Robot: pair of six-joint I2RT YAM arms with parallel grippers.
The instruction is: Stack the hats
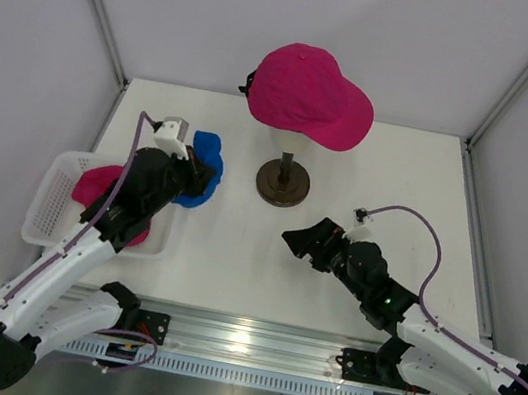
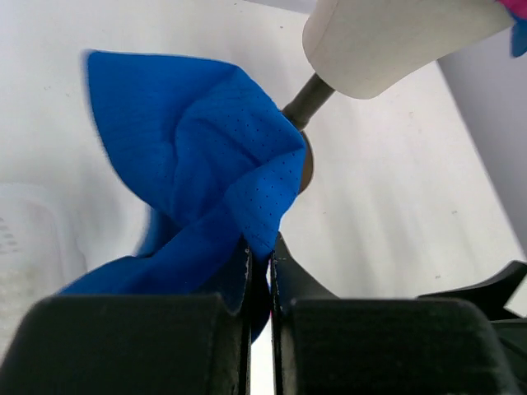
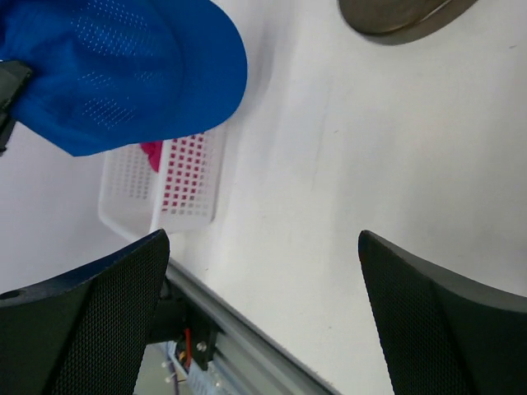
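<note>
Left tool (image 2: 261,259), I see, grips the crumpled blue hat (image 2: 198,156) just left of the stand (image 1: 283,182), heading unclear; right tool (image 3: 262,240) gapes, empty.

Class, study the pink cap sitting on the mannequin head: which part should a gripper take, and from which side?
Probably the brim of the pink cap, approached from the near right, where the open right gripper sits. The brim juts clear of the mannequin head that way, with free space above and below, while the rest of the cap sits snug over it.
</note>
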